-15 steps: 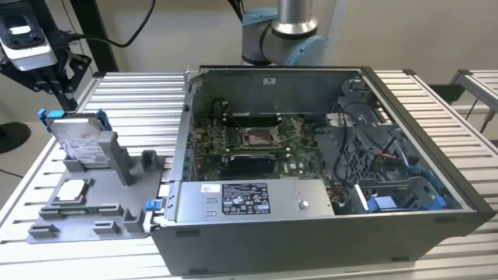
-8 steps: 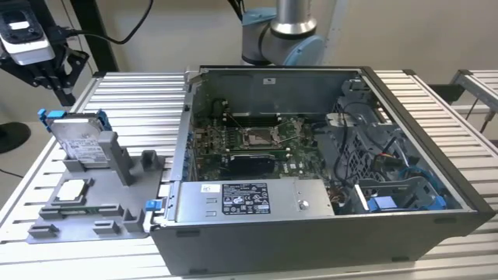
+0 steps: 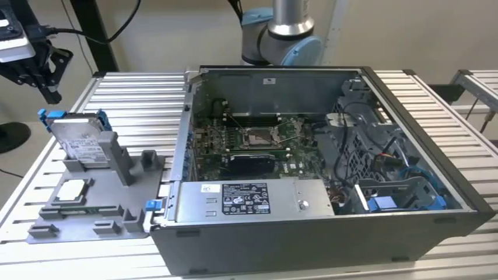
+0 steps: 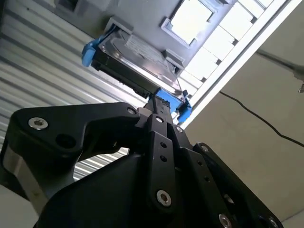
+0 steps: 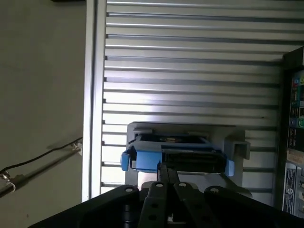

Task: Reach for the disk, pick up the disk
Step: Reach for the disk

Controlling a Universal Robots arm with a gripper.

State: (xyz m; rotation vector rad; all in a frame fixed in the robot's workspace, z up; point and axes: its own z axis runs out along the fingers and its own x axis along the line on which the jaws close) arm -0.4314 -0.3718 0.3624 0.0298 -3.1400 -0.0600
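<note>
- Disk: upright on edge at the far end of the grey holder, close to the slatted table's edge on the exterior view's left.
- Gripper: near the disk but apart from it, fingers pressed together, nothing held.
- Step, by judgement: reaching, with the pick-up not begun. Calls for parting the fingers to span the blue bracket.
- Beside the holder: open computer case.
- Around: pale wall, loose cable.
</note>
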